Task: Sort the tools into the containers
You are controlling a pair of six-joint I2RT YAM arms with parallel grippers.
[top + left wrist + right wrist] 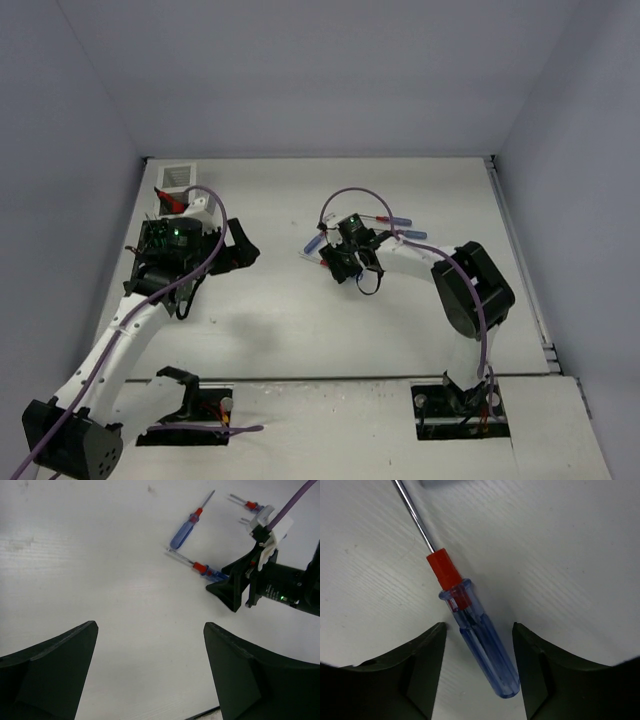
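Right gripper (pixel 357 270): low over the table (pixel 300 330), right of centre. In its wrist view we see the fingers (pixel 420 665) straddling a screwdriver (pixel 480 650) that lies flat on the tabletop. The clear blue handle sits between the two pads with a narrow gap on each side. We read no contact and the tool is not lifted. The jaws stand about halfway open, not clamped. The red collar (pixel 444 569) and bare shaft (pixel 412 515) run away from the gripper toward the top left of that view.

Left gripper (pixel 240 248): over the left half of the table, at much the same depth, pointing across at the right arm. Its wrist view shows both fingers (pixel 55 670) spread wide with only bare tabletop between them. It holds nothing.

Just beyond the right gripper on its left, a second screwdriver (pixel 315 243) lies loose, blue handle and red collar, apart from the straddled one. Seen from the left wrist, its tip (pixel 212 493) points away from that camera.

Beyond the right gripper on its right, two more screwdrivers (pixel 405 228) lie side by side, close together.

Far left corner: a white bin (pixel 181 176) with slatted sides stands upright. Red handles (pixel 172 200) show just on the near side of it, beside the left wrist. We cannot tell whether they sit in a container.
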